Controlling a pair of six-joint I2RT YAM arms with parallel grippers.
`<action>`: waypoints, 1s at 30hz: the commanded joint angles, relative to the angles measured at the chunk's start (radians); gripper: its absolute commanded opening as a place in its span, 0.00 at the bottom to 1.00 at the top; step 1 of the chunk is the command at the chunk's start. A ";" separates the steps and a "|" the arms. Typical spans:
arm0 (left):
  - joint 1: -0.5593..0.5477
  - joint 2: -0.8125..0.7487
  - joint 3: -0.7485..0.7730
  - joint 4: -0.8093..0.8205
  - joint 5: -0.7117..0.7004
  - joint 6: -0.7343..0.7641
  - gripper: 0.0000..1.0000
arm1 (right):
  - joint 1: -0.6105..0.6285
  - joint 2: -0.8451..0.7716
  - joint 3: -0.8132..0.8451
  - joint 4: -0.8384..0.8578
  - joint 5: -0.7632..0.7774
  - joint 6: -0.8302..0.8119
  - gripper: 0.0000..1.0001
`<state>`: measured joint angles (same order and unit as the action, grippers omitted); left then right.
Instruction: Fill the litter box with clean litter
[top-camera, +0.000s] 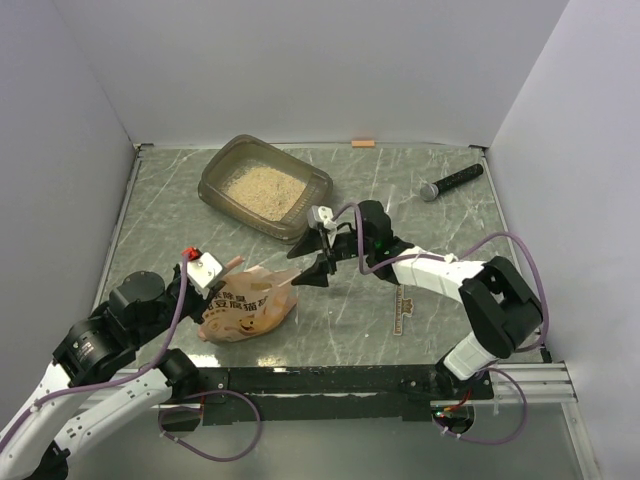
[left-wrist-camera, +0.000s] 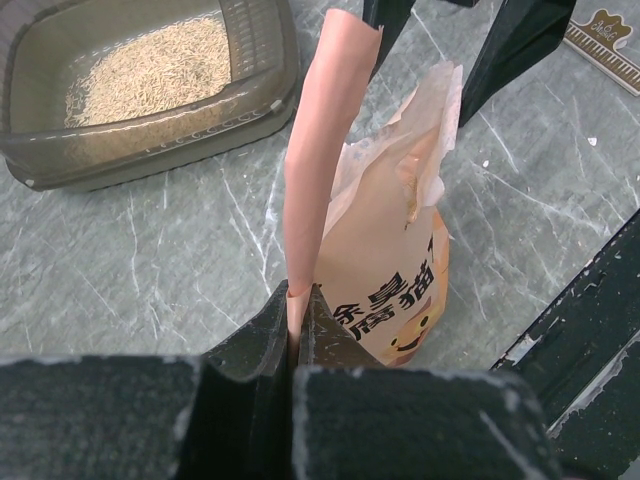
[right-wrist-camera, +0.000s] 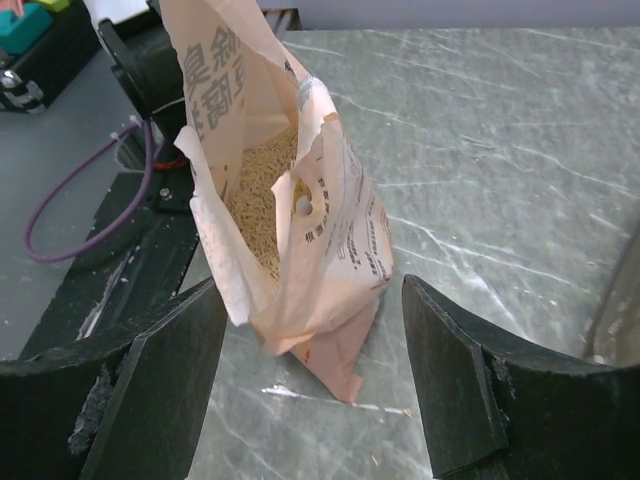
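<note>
The left tool (left-wrist-camera: 300, 295) is clenched on a tall pink flap of the orange-pink litter pouch (top-camera: 245, 310), pinching the film flat between its fingers. The pouch stands just ahead of it, base on the marble-patterned tabletop (top-camera: 420, 220). I cannot tell whether that base bears any weight. Further ahead of this tool and off to its left sits the grey-brown litter box (top-camera: 213, 186), well apart from the pouch, with beige granules (top-camera: 265, 187) already covering part of its floor. The right tool (right-wrist-camera: 310, 290) is released, its two fingers spread wide with the pouch's torn mouth between them and touching neither; loose litter (right-wrist-camera: 258, 185) shows down inside the bag. Well behind the right tool, out past its arm, a black microphone (top-camera: 452, 181) lies on the tabletop, no part of the job. The step in hand looks like getting a two-sided hold on the part-full pouch for a pour. Next, the right tool needs to close on the pouch's wall or lower corner without crushing the mouth. Then both tools must lift together, carry the bag over the box rim and tip the mouth down. A grip on thin crinkly film alone could slip.
</note>
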<state>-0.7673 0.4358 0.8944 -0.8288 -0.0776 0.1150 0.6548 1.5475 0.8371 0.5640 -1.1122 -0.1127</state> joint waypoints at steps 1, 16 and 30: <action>-0.003 -0.022 0.060 0.207 -0.030 0.000 0.01 | 0.025 0.032 0.034 0.168 -0.047 0.059 0.76; -0.003 -0.014 0.057 0.226 -0.039 -0.006 0.01 | 0.060 0.111 0.048 0.307 -0.118 0.216 0.34; -0.003 0.171 0.135 0.384 0.075 0.015 0.01 | -0.004 -0.096 -0.007 0.033 0.093 0.036 0.00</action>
<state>-0.7673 0.5507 0.9108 -0.7589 -0.0738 0.1158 0.7029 1.5871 0.8379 0.6487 -1.1004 0.0135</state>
